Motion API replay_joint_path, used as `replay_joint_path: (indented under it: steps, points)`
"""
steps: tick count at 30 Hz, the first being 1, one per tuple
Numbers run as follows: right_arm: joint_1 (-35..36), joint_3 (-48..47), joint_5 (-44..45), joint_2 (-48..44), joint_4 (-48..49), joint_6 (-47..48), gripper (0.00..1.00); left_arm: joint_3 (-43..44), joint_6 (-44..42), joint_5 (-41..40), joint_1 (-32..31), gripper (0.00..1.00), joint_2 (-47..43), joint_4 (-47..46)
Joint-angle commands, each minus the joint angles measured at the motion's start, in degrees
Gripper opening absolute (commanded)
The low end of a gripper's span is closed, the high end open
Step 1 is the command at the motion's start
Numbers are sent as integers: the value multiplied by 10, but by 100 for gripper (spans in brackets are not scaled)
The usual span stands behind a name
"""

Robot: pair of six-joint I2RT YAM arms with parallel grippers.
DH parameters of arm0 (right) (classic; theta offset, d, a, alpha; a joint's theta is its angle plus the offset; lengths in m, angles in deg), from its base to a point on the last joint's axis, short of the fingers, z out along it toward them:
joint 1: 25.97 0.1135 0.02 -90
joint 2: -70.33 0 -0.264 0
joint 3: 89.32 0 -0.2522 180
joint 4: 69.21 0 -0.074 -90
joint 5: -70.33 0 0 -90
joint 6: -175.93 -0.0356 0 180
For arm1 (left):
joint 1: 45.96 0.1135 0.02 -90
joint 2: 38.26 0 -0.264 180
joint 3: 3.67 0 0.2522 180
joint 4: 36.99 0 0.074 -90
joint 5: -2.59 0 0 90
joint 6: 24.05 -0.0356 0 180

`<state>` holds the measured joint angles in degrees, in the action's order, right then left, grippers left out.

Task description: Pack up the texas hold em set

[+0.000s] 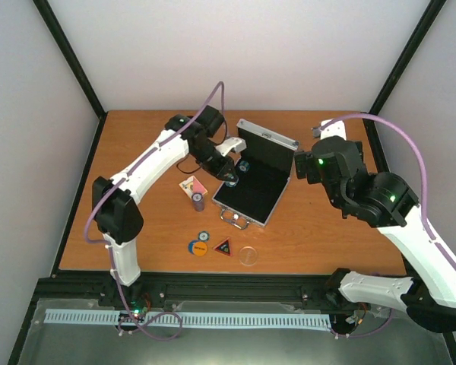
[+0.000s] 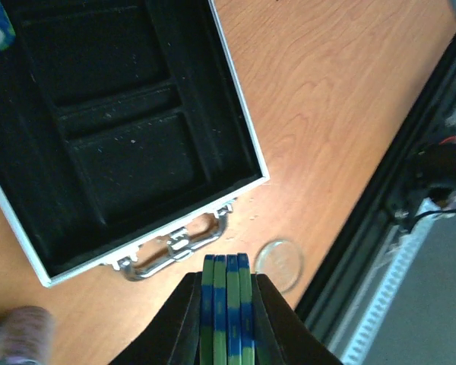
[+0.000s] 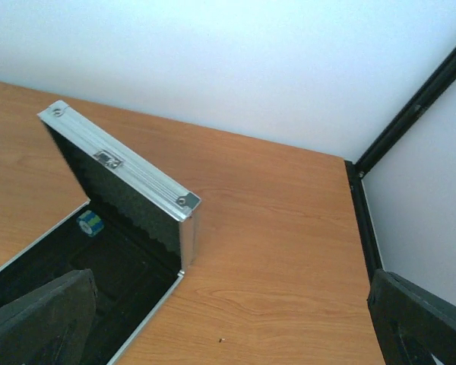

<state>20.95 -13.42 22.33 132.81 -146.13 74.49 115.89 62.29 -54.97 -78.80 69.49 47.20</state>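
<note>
While chips (image 2: 226, 315) are gripped by the left tool (image 2: 226, 285), right tool (image 3: 228, 323) wide, they can be spilled outside the case (image 2: 240, 122) if tilted.

1. My left arm (image 1: 140, 173) and right arm (image 1: 433, 247) match: long white shells joined by bulky, rounded black housings;
2. each stands on a white base block (image 1: 372, 287);
3. a purple cable (image 1: 99, 204) runs along my left arm; a second, thicker-looking one loops off my right;
4. small green lights (image 1: 320, 161) glow on the black housings of my right arm;
5. my left gripper (image 2: 226, 280) has matt black fingers (image 2: 178, 323), smooth and tapering like wedges;
6. my right gripper (image 3: 229, 277) has black fingers too, broad, with a faintly grainy surface.
</note>
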Motion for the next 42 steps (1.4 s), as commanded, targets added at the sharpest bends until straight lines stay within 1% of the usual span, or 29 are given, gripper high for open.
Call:
replay_joint_path:
  steps: [1,6,10,13,17,19,23,25,29,32,39,42]
  points:
    - [-15,16,22,-2,1,-17,100,45,-85,-77,-17,1,16,-5]
    - [-31,30,12,-10,-1,-18,100,59,-148,-131,-24,1,44,-21]
    - [-52,44,-1,-16,2,-14,100,35,-204,-177,-31,1,40,-71]
    - [-69,58,-12,-22,9,-10,100,18,-230,-191,-31,1,36,-110]
    - [-95,72,-32,-29,18,-4,100,45,-257,-201,-31,1,66,-125]
    - [-106,78,-37,-31,22,0,100,43,-278,-210,-33,1,74,-142]
    - [-124,89,-49,-34,27,3,100,-31,-325,-208,-33,1,44,-223]
    - [-132,91,-54,-36,27,3,100,-71,-341,-205,-34,1,31,-246]
    - [-143,102,-59,-43,29,3,100,-101,-358,-184,-34,1,24,-252]
    - [-150,109,-66,-45,30,4,100,-129,-364,-168,-34,1,12,-289]
    - [-162,111,-79,-41,38,15,100,-208,-439,-173,-34,1,-41,-361]
    - [-167,111,-89,-39,40,17,100,-228,-473,-174,-33,1,-44,-374]
